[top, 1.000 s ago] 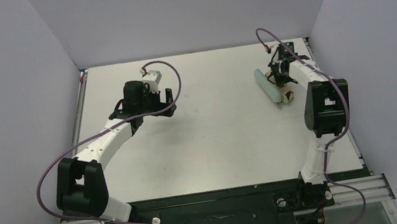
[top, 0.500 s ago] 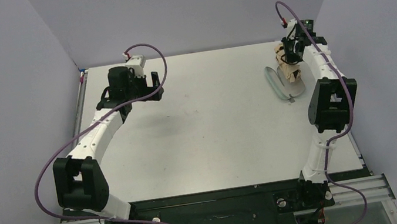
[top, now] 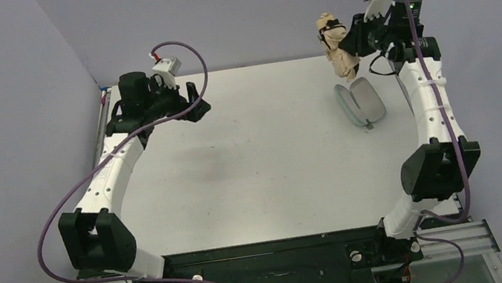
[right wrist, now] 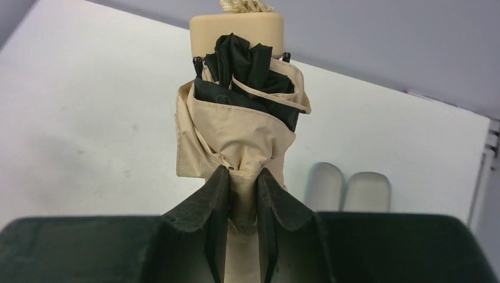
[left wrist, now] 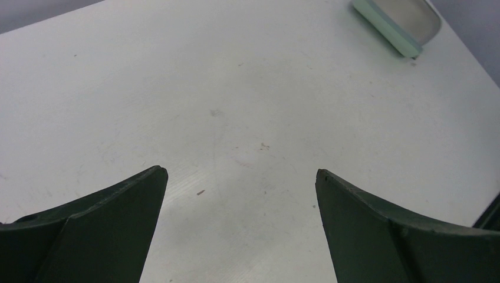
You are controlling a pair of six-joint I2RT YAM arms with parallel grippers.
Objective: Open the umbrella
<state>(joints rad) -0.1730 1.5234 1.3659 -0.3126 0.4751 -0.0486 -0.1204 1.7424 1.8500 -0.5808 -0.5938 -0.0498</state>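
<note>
The right gripper (top: 349,42) is raised near the far right corner of the table (top: 259,163), with its two fingers closed on the umbrella (top: 337,52). In the right wrist view, the dark fingers (right wrist: 215,203) pinch the narrow gathered middle of the tan fabric from either side. The umbrella (right wrist: 236,124) lies across the fingertips, with its handle end up and its other end down. It is folded shut. Pleats of black lining show bunched inside the tan outer cloth, and the small beige handle knob (right wrist: 236,26) caps the upper end. A bit of cream braided cord (right wrist: 242,5) shows just past the knob. The umbrella is held clear of the table and touches nothing but the fingers.

A pale green case (top: 361,104) lies on the table, beneath the gripper and a little toward the arm bases. It is apart from the umbrella. The right wrist view shows it as two pale rounded shapes (right wrist: 348,191) side by side, just right of the fingers.

The left gripper (top: 191,103) hovers over the far left part of the table, well apart from the umbrella. Its jaws are spread wide and hold nothing. In the left wrist view, its two dark fingers (left wrist: 112,227) frame bare white tabletop. The green case (left wrist: 398,20) sits far ahead of them, to the right.
</note>
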